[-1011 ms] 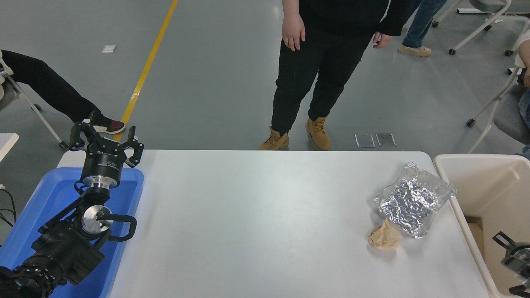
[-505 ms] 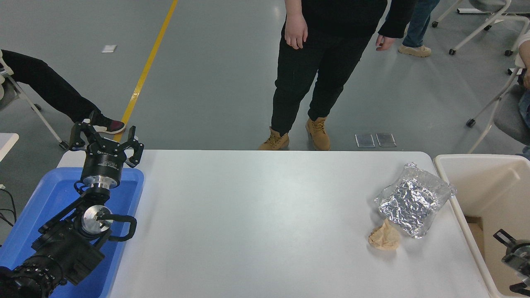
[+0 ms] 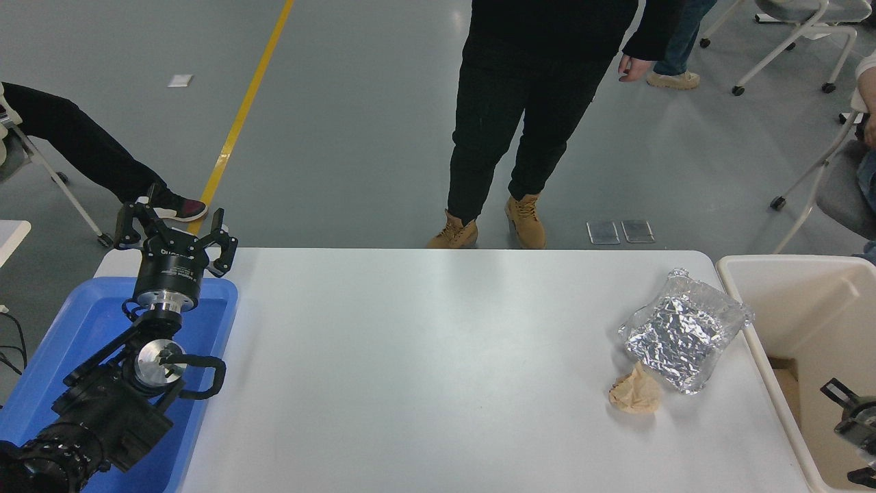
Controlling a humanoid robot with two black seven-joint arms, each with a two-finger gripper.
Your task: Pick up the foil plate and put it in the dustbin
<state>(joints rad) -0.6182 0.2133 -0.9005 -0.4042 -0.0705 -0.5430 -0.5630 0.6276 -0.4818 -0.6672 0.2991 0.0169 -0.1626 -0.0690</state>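
Note:
The foil plate (image 3: 681,332), a wrinkled silver tray with a raised rim, lies on the white table (image 3: 424,370) near its right edge, close to the dustbin (image 3: 787,287). The dustbin is a beige bin standing just off the table's right side. My right gripper (image 3: 852,428) shows only partly at the picture's right edge, low over the dustbin's inside and well apart from the foil plate. My left gripper (image 3: 174,224) is parked open at the far left over the blue tray, holding nothing.
A crumpled tan paper wad (image 3: 635,394) lies touching the foil plate's near corner. A blue tray (image 3: 82,329) sits under the left arm. A person in black with tan boots (image 3: 527,219) stands at the table's far edge. Chairs stand at the right.
My right gripper has slipped slightly up and right toward the picture's edge. The standing person has shifted a little and one hand has left the view. The foil plate has not moved.

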